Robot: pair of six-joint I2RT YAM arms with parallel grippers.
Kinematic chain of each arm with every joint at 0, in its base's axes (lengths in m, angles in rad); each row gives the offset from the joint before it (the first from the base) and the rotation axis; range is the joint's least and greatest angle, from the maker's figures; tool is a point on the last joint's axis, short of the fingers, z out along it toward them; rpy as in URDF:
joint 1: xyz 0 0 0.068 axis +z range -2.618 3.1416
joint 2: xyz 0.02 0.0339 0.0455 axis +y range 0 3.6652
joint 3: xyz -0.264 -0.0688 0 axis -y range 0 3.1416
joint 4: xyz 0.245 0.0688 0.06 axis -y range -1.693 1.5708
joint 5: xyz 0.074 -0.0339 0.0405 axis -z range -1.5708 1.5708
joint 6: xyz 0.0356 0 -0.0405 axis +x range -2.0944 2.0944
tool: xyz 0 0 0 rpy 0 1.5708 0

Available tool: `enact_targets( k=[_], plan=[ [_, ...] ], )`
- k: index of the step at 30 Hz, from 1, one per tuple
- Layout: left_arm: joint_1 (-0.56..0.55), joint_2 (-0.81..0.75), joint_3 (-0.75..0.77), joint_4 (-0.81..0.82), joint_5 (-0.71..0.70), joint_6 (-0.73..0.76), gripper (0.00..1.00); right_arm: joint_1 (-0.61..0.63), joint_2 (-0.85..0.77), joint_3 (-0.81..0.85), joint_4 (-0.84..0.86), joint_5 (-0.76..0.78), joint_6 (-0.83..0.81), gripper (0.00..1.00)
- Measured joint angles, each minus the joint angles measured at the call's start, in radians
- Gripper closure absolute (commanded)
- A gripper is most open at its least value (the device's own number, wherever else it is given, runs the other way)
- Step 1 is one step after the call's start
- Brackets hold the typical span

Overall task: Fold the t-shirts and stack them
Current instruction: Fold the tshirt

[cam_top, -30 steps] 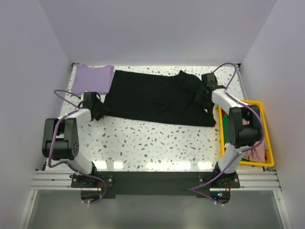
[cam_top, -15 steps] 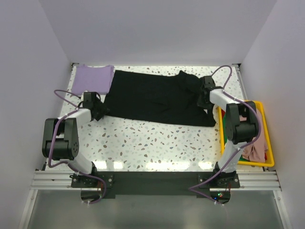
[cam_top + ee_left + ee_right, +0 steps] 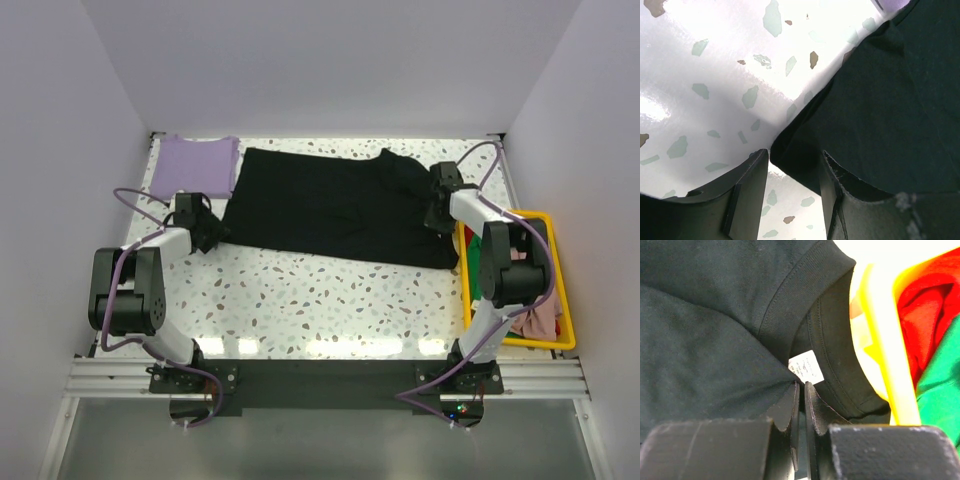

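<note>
The black t-shirt [image 3: 330,205] lies spread flat across the middle of the table. A folded lavender t-shirt [image 3: 193,165] lies at the back left. My left gripper [image 3: 213,233] is open at the black shirt's near left corner. In the left wrist view [image 3: 794,154] that corner of the shirt [image 3: 890,100] lies between the parted jaws. My right gripper [image 3: 437,215] is at the shirt's right end. In the right wrist view [image 3: 800,385] it is shut on the black cloth [image 3: 715,315] at the collar, beside the white label [image 3: 807,367].
A yellow bin [image 3: 560,290] stands at the right edge, close to my right gripper. It holds pink [image 3: 540,315] and green [image 3: 472,275] shirts. The right wrist view shows the bin's rim [image 3: 885,340] with red [image 3: 925,305] and green [image 3: 940,390] cloth inside. White walls surround the table.
My right gripper has moved right toward the bin with the collar in it. The bunched right end of the black shirt has been pulled flatter. The left arm has not moved.
</note>
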Motion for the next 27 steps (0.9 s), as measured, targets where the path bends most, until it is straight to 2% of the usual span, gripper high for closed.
enact_targets(
  k=[5,9,13,14,21,24,25,27],
  plan=[
    [0.000,-0.003,0.000,-0.001,0.001,0.006,0.44,-0.013,-0.013,-0.023,0.001,-0.029,0.011,0.70],
    [0.000,-0.020,0.000,-0.006,0.001,0.009,0.41,-0.014,-0.047,-0.047,0.001,-0.060,0.016,0.60],
    [0.000,-0.037,0.000,-0.002,0.001,0.013,0.43,0.000,-0.122,-0.064,-0.001,-0.080,0.017,0.48],
    [0.000,-0.036,0.000,-0.001,0.001,0.013,0.46,0.011,-0.146,-0.065,-0.002,-0.080,0.016,0.45],
    [-0.005,-0.017,-0.006,0.007,0.008,-0.004,0.62,0.154,-0.253,-0.118,0.017,-0.079,0.023,0.45],
    [-0.016,-0.016,-0.025,0.007,0.005,-0.023,0.80,0.183,-0.250,-0.159,0.021,-0.079,0.025,0.45],
    [-0.019,-0.016,-0.033,0.007,0.006,-0.031,0.90,0.183,-0.246,-0.172,0.021,-0.079,0.026,0.45],
    [-0.031,-0.019,-0.049,0.014,0.006,-0.045,0.97,0.178,-0.234,-0.187,0.023,-0.077,0.026,0.45]
  ],
)
